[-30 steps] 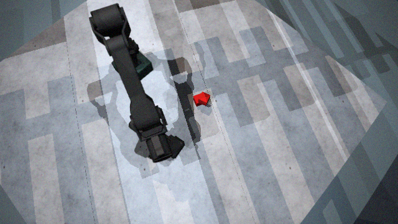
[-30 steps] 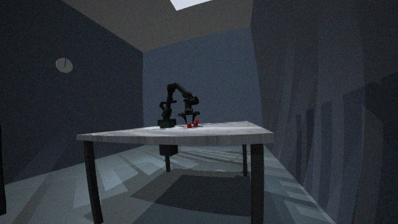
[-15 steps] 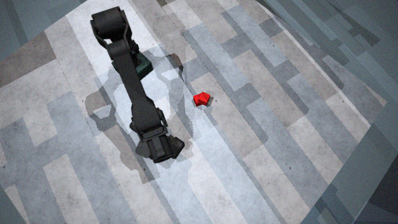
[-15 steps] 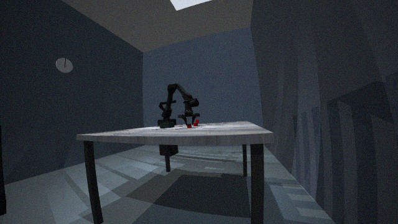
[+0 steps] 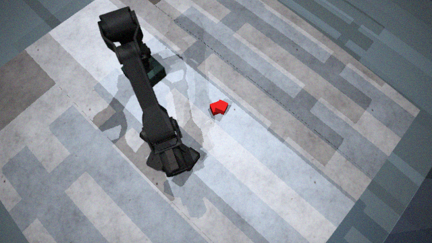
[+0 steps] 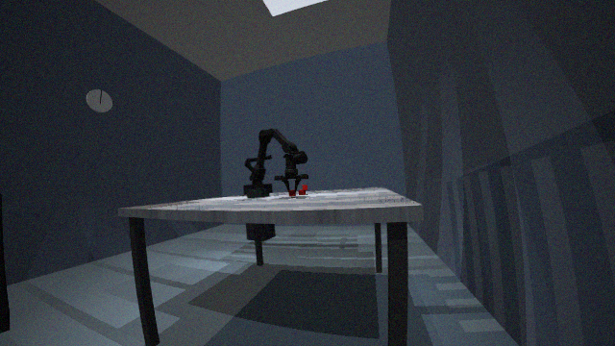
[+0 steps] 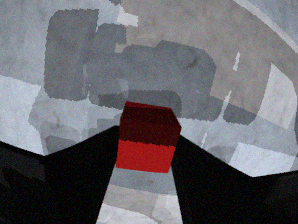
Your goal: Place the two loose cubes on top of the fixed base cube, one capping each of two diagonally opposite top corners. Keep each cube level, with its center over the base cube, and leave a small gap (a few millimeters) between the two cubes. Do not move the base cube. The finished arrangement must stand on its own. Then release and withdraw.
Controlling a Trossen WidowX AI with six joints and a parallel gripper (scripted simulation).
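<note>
red cube clamped low over the worktop, red pair standing nearby

the hand (image 5: 177,163) (image 6: 292,192) (image 7: 147,136) is clamped on a red cube (image 6: 292,193) (image 7: 147,142), one dark finger pressed to each side. from the wrist, the held cube shows a bright, saturated red face nearest the bottom of the view, with a deep maroon face above it and a thin, slightly brighter red strip along the far edge. its edges look straight and crisp, its faces plain, with no marking that can be made out; the line between bright and dark is a little ragged. in the exterior view it is a small, dim red block between the fingertips, down at the worktop (image 6: 269,214); whether it touches the surface cannot be told. from the top it is hidden under the hand.

near it, apart from the hand, stand the other two red cubes: a lower cube (image 6: 302,192) and an upper cube (image 6: 305,187) resting on it, set off toward one side. the top view shows this pair as one bright red, many-cornered shape, the upper cube (image 5: 221,106) turned at an angle and overhanging the lower cube (image 5: 213,109). both are the same plain red, with a soft grey shadow beside them on the pale, plank-patterned worktop (image 5: 270,175).
</note>
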